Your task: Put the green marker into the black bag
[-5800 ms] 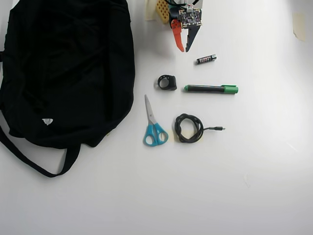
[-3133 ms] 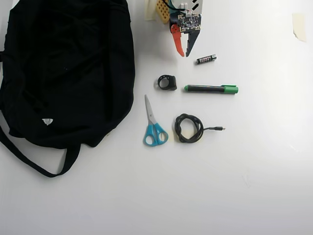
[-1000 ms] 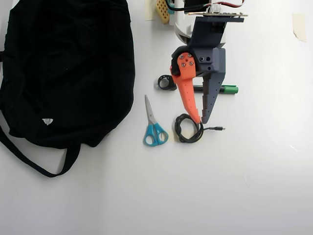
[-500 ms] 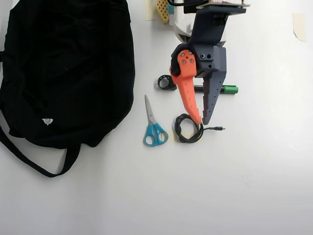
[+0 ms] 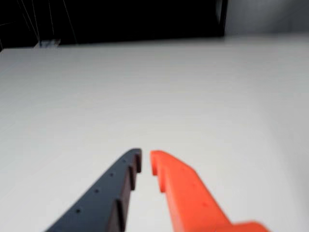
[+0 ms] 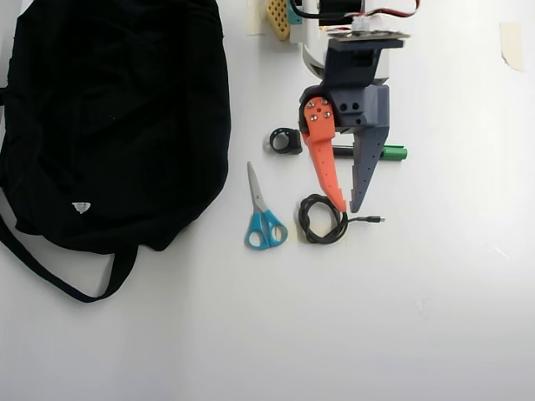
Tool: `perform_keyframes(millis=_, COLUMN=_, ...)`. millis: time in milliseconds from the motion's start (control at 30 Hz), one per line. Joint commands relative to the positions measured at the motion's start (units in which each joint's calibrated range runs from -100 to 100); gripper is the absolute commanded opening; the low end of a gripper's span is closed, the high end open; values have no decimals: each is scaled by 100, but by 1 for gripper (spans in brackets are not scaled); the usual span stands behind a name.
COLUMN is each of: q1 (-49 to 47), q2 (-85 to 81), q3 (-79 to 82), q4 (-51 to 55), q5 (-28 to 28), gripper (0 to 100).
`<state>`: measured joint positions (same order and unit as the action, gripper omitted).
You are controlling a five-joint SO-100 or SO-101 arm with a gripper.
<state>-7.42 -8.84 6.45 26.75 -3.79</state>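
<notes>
Two fingers, one orange and one dark grey, make up the gripper (image 6: 348, 209), and in the overhead view they sit only slightly apart at the tips with nothing between them. The wrist view shows the same: the gripper (image 5: 146, 161) has a thin slit between its tips and just bare white table (image 5: 159, 92) ahead of it, all pretty blurry.

From above, the claw hangs over the middle of the green marker (image 6: 392, 153), so most of the black barrel is hidden under it. Only the green cap pokes out on the right side, plus a short bit of barrel showing between the fingers. The marker lies flat on the table (image 6: 418, 292), well apart from the black bag (image 6: 109, 125).

The fingertips end right at the top edge of the coiled black cable (image 6: 322, 219); can't tell if they touch it or float above. A small black ring-shaped thing (image 6: 286, 140) sits just left of the orange finger, and the blue-handled scissors (image 6: 262, 213) lie further left and lower. The short battery can't be seen, since the arm covers that spot.

The bag fills the left side, cut off at the top and left edges, its strap looping out at the bottom.

Compared with half a second ago, the claw has shifted a touch to the right and its fingers look a bit wider apart. Marker, cable, scissors and bag haven't budged.
</notes>
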Motion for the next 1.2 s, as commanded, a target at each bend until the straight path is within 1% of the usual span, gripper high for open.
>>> perform_keyframes(millis=0, q1=-51, q2=-161, q3=-150, q4=701, q5=-214, gripper=2)
perform_keyframes(millis=67, q1=-51, q2=-161, q3=-150, q4=839, q5=-151, gripper=2)
perform_keyframes(millis=200, q1=-133, q2=-161, q3=-231, q4=1382, q5=326, gripper=2)
perform_keyframes(millis=267, q1=-140, q2=-161, q3=-402, q4=1787, q5=321, gripper=2)
perform_keyframes(millis=300, q1=-140, q2=-161, q3=-411, q4=1804, q5=321, gripper=2)
perform_keyframes(millis=567, q1=-432, q2=-161, q3=-887, q4=3656, q5=253, gripper=2)
perform_keyframes(millis=700, q1=-499, q2=-161, q3=-950, q4=4353, q5=-67, gripper=2)
perform_keyframes(millis=800, q1=-432, q2=-161, q3=-950, q4=4922, q5=-162, gripper=2)
perform_keyframes(millis=1067, q1=-365, q2=-145, q3=-1256, q4=5577, q5=-99, gripper=2)
perform_keyframes(millis=1167, q1=-357, q2=-145, q3=-1283, q4=5861, q5=6, gripper=2)
